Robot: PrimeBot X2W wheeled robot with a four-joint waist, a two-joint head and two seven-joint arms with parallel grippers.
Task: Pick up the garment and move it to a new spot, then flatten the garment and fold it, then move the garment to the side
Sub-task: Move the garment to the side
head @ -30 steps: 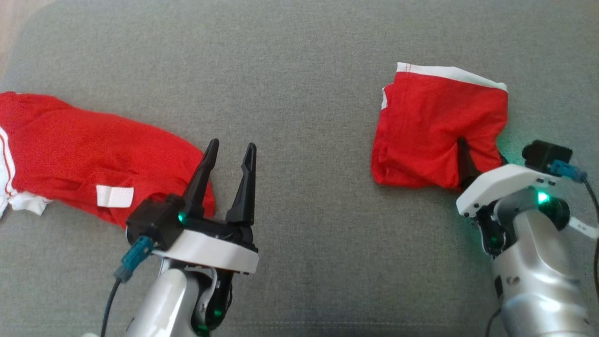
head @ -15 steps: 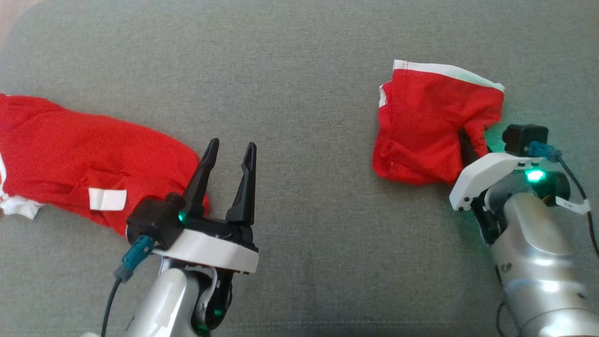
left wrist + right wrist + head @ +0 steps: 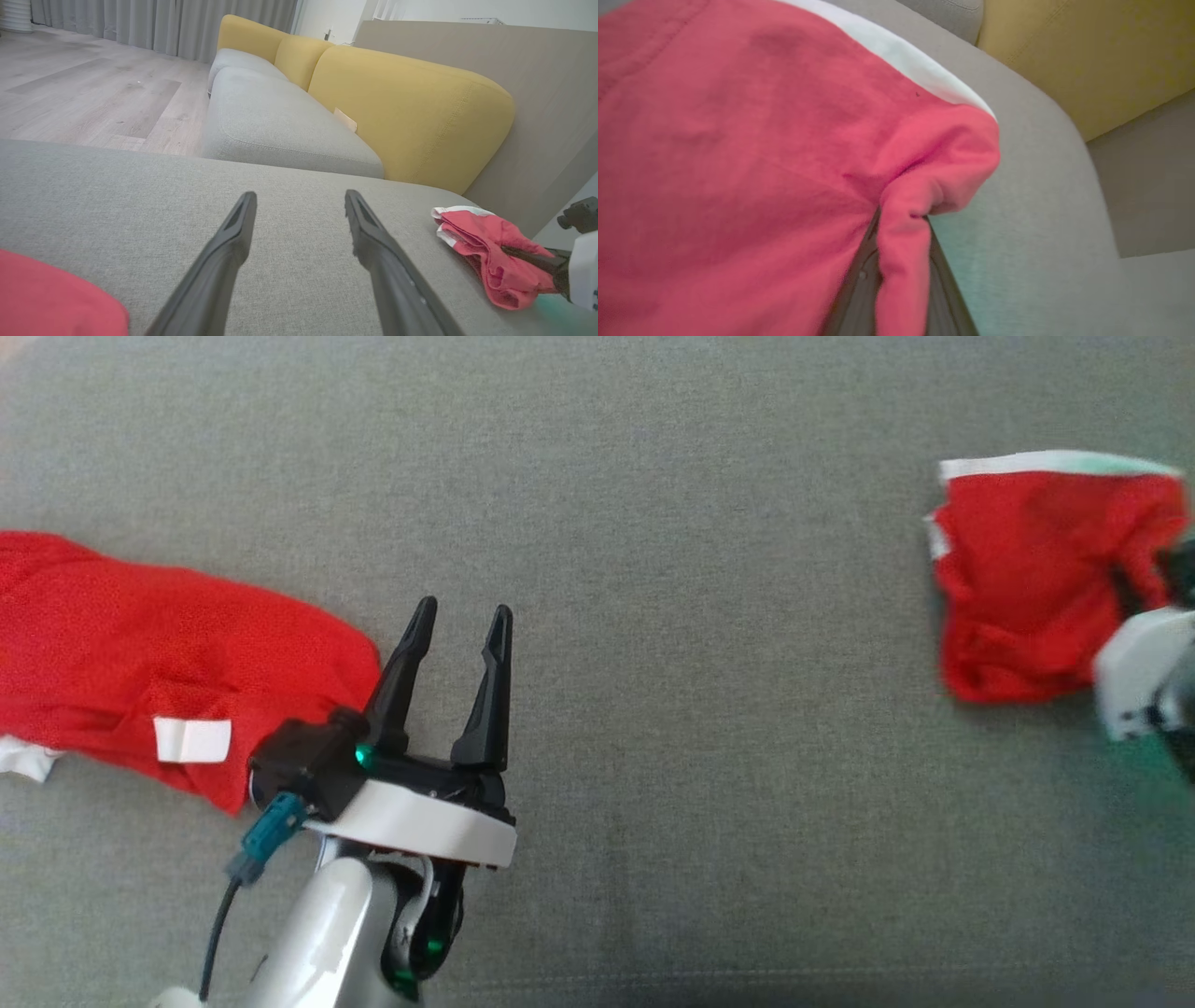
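Two red cloths are seen on the grey cushion (image 3: 653, 523), well apart from each other. Toward the robot's right, near the cushion's edge, the rumpled red garment (image 3: 1018, 588) is found, folded over on itself, with a white band (image 3: 1055, 464) running along its far edge. Its near right corner is gripped by the right gripper (image 3: 902, 215): in the right wrist view the two dark fingers (image 3: 859, 284) are drawn together and a ridge of red cloth is pinched between them. In the head view this gripper is blurred at the right edge, its fingers mostly buried in the fabric. Whether the cloth is raised clear of the cushion cannot be told. Toward the robot's left, a second red garment (image 3: 140, 653) is spread out long and loose, with a white label (image 3: 192, 739) showing near its closer edge. The left gripper (image 3: 462, 607) is held just beside the end of this second garment, its fingers spread wide and nothing caught between them; bare grey fabric is seen through the gap in the left wrist view. Beyond the cushion, a yellow backrest (image 3: 411, 107) and a wooden floor (image 3: 93, 93) are visible.
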